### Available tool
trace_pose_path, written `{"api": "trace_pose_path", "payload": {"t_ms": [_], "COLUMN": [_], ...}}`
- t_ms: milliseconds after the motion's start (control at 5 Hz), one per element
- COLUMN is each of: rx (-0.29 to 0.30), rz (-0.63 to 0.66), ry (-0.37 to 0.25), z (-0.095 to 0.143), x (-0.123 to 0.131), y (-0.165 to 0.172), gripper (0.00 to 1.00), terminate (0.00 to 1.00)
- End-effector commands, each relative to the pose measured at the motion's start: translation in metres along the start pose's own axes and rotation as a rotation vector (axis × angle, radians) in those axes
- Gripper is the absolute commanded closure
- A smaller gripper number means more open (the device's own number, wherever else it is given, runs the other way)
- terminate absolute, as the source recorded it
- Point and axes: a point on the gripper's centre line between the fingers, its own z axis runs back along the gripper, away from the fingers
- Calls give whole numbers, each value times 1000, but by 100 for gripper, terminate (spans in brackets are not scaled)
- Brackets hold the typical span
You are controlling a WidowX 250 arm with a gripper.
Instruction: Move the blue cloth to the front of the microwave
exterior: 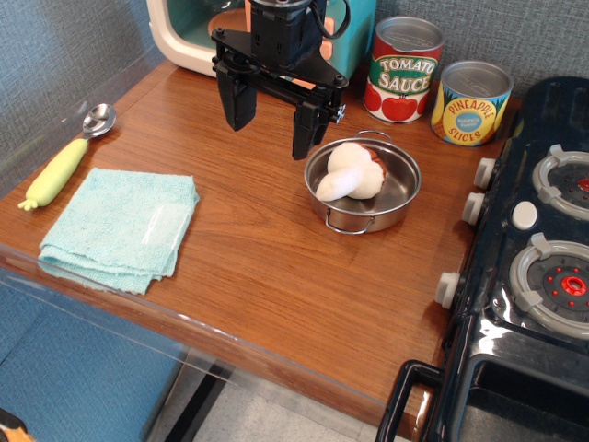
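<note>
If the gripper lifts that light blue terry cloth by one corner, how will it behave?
The light blue folded terry cloth would probably droop and unfold, since its layered edges look loose. It's likely light, and its nubby weave should grip rather than slip.

Below the open claw [273, 124] the wooden table [248, 249] lies bare; just right of it stands the steel pot [363, 184]; behind it, the microwave [184, 37] blocks. Down-left of the claw the blue cloth [120, 228] lies unobstructed, a spoon [69, 157] beside it.

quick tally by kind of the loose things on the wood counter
Cans: 2, tomato sauce can and pineapple can
Cloths: 1, blue cloth
Spoons: 1, spoon
Pots: 1, steel pot
Toy mushrooms: 1, mushroom in the pot
Total: 6
</note>
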Motion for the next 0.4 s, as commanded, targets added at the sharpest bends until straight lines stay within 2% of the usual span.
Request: {"api": "trace_pose_path", "payload": {"t_ms": [0, 200], "rx": [0, -10], "rz": [0, 28], "ry": [0, 19], "z": [0, -9], "x": [0, -28], "y": [0, 27], "gripper": [0, 0], "terminate": [0, 0]}}
